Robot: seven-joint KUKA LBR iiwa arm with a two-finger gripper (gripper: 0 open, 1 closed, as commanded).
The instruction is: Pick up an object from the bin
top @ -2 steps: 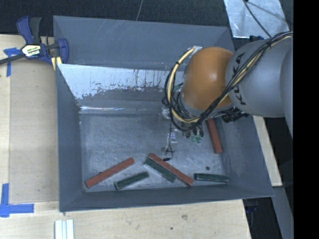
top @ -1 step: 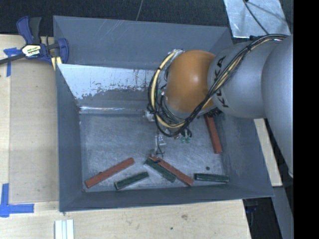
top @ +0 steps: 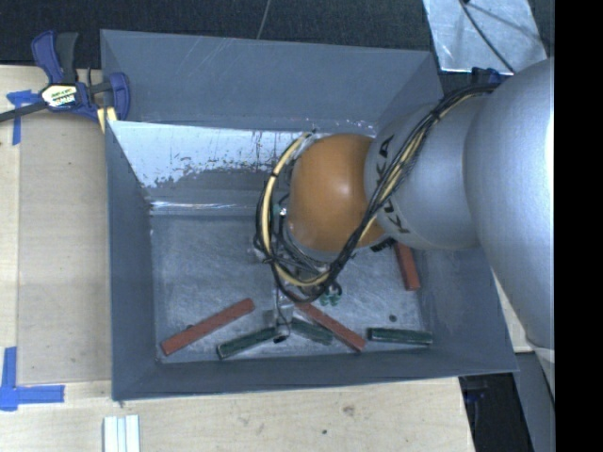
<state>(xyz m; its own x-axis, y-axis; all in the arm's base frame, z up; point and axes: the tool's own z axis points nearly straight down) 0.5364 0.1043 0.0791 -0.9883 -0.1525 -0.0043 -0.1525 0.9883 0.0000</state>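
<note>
Claw [top: 281,324] is down on the bin [top: 129,252] floor; I can't tell whether it's apart or together. At its tip a dark green stick [top: 247,343] runs off leftward. Further left of the claw I see a long red stick [top: 207,326]; just right, a short red stick [top: 332,328].

The scene is fairly well lit, with only the area above the bin [top: 132,299] nearly black. Light from above whitens its back wall [top: 203,144] with glare and lays a soft sheen on the orange cover [top: 325,191] and silver arm [top: 509,158]. Shadow pools beneath the wrist.
</note>
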